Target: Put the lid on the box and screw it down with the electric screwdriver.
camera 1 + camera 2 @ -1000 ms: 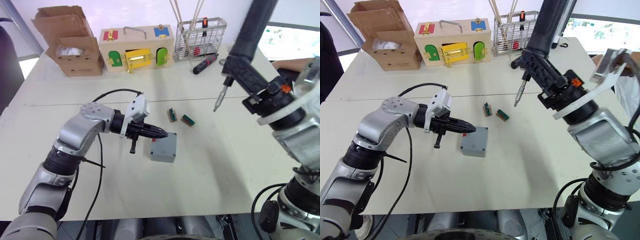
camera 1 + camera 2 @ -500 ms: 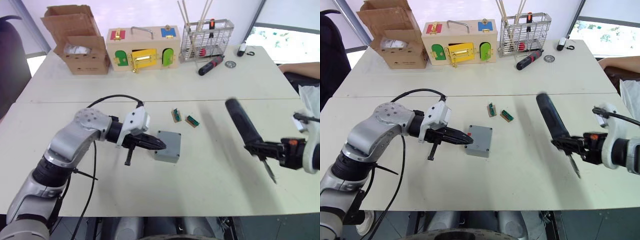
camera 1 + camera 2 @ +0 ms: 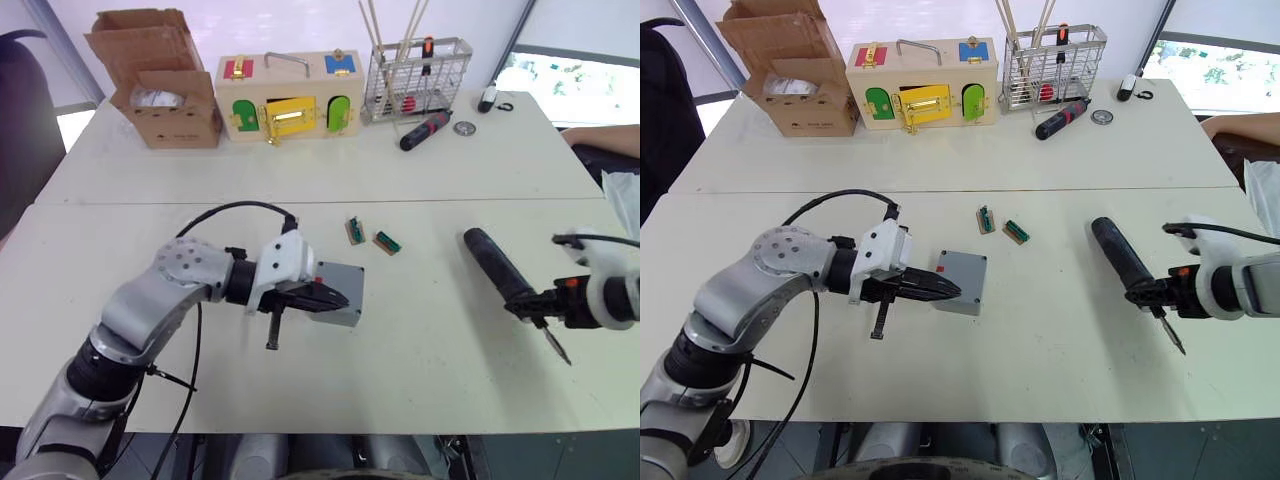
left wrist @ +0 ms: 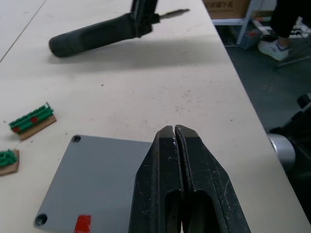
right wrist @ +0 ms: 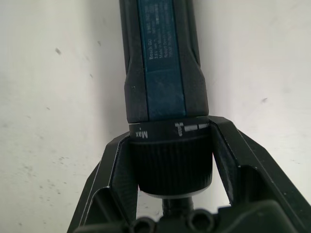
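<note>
The grey box (image 3: 350,290) sits mid-table, a small red mark on its left side. Its top is a flat grey face with corner screw holes (image 4: 97,179), which looks like the lid lying on it. My left gripper (image 3: 338,298) is shut and empty, its black fingertips (image 4: 167,141) reaching over the box's left part. At the right, my right gripper (image 3: 528,300) is shut on the collar of the electric screwdriver (image 3: 495,265). The dark tool is held low and tilted over the table, bit pointing toward the front edge. Both fingers clamp its collar (image 5: 170,160).
Along the far edge stand a cardboard carton (image 3: 160,90), a colourful wooden latch box (image 3: 288,95) and a wire basket (image 3: 420,65), with a red-and-black hand screwdriver (image 3: 425,130) beside it. Two small green connectors (image 3: 370,235) lie behind the box. A person's arm (image 3: 605,140) rests at the right.
My right arm has swung the electric screwdriver from high and upright down to low over the table's right side. The left gripper has slid a little toward the front edge.
</note>
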`<state>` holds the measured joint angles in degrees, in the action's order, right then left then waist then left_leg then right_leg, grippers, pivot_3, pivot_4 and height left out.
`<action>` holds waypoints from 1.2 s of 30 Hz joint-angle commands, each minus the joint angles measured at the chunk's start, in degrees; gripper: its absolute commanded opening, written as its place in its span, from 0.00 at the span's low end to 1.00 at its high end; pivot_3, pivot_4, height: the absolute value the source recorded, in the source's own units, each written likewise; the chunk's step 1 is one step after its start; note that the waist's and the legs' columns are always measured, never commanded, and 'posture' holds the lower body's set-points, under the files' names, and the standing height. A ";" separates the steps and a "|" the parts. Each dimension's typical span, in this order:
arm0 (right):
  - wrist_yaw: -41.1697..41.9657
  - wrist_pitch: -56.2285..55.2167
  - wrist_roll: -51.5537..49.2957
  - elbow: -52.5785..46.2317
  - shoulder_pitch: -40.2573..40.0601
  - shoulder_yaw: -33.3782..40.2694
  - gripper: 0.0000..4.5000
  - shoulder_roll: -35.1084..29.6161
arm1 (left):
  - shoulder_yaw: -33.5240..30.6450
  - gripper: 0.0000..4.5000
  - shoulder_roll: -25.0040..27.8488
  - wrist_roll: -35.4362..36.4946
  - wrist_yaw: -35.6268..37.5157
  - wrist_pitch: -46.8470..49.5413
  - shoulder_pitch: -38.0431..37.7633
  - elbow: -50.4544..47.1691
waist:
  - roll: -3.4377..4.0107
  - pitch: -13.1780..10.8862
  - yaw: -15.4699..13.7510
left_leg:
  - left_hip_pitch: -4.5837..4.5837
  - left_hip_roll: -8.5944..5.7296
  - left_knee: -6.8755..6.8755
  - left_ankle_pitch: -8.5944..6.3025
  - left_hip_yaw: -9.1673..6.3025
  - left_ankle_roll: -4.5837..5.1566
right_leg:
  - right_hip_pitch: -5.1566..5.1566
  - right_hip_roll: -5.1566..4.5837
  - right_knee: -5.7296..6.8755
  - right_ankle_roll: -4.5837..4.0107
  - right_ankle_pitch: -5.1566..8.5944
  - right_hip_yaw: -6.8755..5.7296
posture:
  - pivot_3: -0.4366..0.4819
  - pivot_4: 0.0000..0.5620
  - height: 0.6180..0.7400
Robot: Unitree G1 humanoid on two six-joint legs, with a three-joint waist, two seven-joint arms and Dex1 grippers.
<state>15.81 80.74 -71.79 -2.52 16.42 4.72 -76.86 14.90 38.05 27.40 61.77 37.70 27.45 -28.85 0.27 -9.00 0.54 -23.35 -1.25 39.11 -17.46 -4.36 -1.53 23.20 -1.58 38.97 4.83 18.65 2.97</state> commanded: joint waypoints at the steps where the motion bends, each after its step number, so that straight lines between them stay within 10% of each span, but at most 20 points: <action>1: 3.73 -0.82 6.18 -0.86 1.49 -0.59 0.43 0.74 | -1.14 0.00 0.36 1.30 -1.64 1.22 -0.89 -3.47 | 0.00 0.00 0.02 | 0.00 0.00 0.00 0.00 0.00 0.00 | 0.00 0.00 0.00 0.00 0.00 0.00 | 0.48 0.27 1.00; 4: 6.13 -2.45 11.12 -2.63 0.00 -1.74 0.43 1.75 | -1.36 0.00 0.56 1.72 -1.89 1.42 -1.14 -3.52 | 0.00 0.00 -0.07 | 0.00 0.00 0.00 0.00 0.00 0.00 | 0.00 0.00 0.00 0.00 0.00 0.00 | 0.48 0.27 1.00; 5: 6.92 -2.92 12.52 -3.18 -0.64 -1.85 0.64 2.09 | -1.19 0.00 0.46 1.63 -1.99 1.34 -1.02 -3.29 | 0.00 0.00 -0.09 | 0.00 0.00 0.01 0.00 0.00 0.00 | -0.01 0.00 0.00 0.00 0.00 0.00 | 0.48 0.27 1.00; 11: 13.66 -3.93 19.86 -4.16 0.81 -4.50 1.00 0.99 | -0.87 0.00 0.35 1.24 -1.69 0.59 -0.34 -1.64 | -0.01 0.00 -0.04 | 0.01 -0.01 0.02 0.00 0.00 0.00 | -0.01 -0.01 0.02 0.00 0.00 -0.01 | 0.48 0.27 1.00; 23: 33.44 -6.78 38.48 8.94 21.77 -25.90 1.00 5.14 | 0.21 0.00 -0.51 0.15 -3.85 -0.07 -2.99 -2.76 | 0.00 0.00 0.05 | 0.03 -0.02 0.01 0.00 0.00 0.00 | 0.03 -0.03 0.03 0.00 0.00 0.00 | 0.48 0.27 1.00; 36: 49.26 -9.40 51.62 10.92 24.68 -35.84 1.00 5.08 | 0.30 0.00 -0.08 0.05 -6.91 0.16 -6.02 -4.60 | -0.03 0.02 -0.38 | 0.02 -0.03 0.02 0.00 -0.08 -0.01 | 0.01 -0.09 0.03 0.00 0.00 -0.06 | 0.48 0.27 1.00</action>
<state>63.18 70.88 -21.39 8.71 42.02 -28.99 -71.43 15.45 38.05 27.52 55.08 38.47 21.26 -31.80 0.23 -8.98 0.17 -23.33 -1.29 39.13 -17.46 -4.44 -1.54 23.21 -1.67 38.99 4.82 18.65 2.91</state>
